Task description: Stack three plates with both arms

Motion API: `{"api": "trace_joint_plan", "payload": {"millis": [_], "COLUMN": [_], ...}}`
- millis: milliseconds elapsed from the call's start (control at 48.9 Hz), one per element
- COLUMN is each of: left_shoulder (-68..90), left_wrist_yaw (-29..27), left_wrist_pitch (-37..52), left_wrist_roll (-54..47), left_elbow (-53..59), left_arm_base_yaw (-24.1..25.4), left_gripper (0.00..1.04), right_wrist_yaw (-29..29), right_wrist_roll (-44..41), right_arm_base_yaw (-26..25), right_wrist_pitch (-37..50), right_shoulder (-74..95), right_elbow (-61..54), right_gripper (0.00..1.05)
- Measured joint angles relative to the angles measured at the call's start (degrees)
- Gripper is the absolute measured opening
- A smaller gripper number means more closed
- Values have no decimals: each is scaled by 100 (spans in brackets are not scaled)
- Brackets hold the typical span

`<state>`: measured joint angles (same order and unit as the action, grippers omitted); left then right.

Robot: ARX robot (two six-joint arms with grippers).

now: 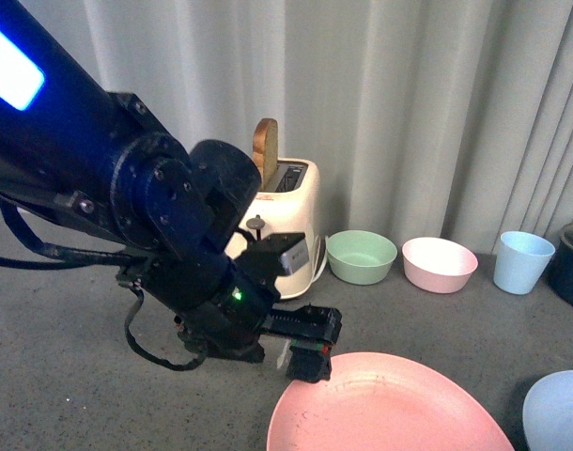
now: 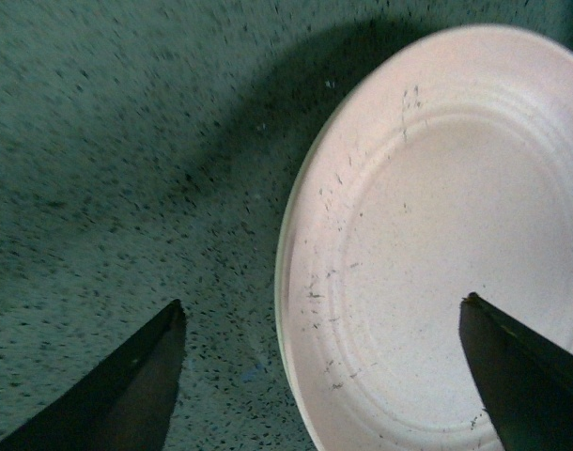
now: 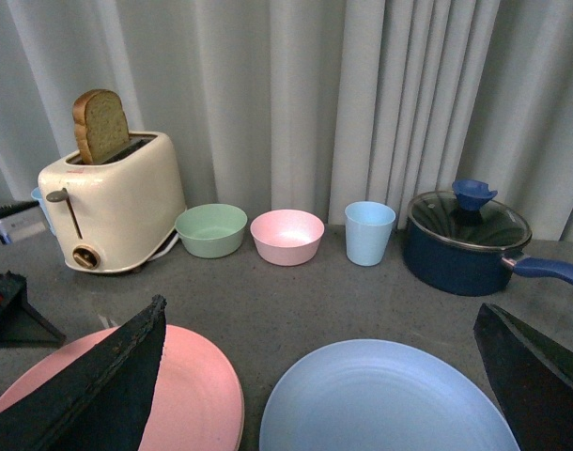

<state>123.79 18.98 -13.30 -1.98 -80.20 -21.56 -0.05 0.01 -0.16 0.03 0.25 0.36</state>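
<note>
A pink plate (image 1: 390, 409) lies flat on the grey table near the front, and a light blue plate (image 1: 561, 409) lies just to its right. My left gripper (image 1: 307, 349) hangs open low over the pink plate's left rim. In the left wrist view the left gripper (image 2: 324, 301) straddles the pink plate's (image 2: 446, 235) edge, one finger over the table and one over the plate, holding nothing. My right gripper (image 3: 319, 305) is open and empty, with the blue plate (image 3: 390, 399) and the pink plate (image 3: 188, 390) lying below its fingers. The right arm is out of the front view.
Along the curtain stand a cream toaster (image 1: 288, 221) with a bread slice in it, a green bowl (image 1: 362, 256), a pink bowl (image 1: 440, 263), a light blue cup (image 1: 523, 261) and a dark blue lidded pot (image 3: 467, 240). Its handle points right.
</note>
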Motion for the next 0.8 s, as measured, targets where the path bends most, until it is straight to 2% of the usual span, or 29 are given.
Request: {"api": "trace_joint_plan", "payload": {"millis": [61,348,716,736,757,798], "left_shoulder": [-247,-2124,-3821,-3893,-3995,-4127], "left_wrist_yaw": [-59,-505,-907,-1314,-1976,-2730], "left_wrist_pitch": [184,1202,1961,2441,3373,4782], "left_wrist_roll": [-101,-1051,-1419,-1281,-1102,-684], "left_elbow": [140,1735,3523,3792,4183,4835], "left_arm_base_yaw": [70,310,498,463,459,529], "left_gripper": [100,98,98,95,89,81], "right_wrist_yaw": [0,0,-2,-2,0,-15], "right_wrist_roll": [2,0,0,0,2,0], "right_arm_base_yaw": [0,0,0,0,0,0], "right_wrist_pitch": [0,0,0,0,0,0], "right_shoulder": [0,0,0,0,0,0], "right_elbow": [0,0,0,0,0,0], "right_gripper": [97,97,97,97,97,97]}}
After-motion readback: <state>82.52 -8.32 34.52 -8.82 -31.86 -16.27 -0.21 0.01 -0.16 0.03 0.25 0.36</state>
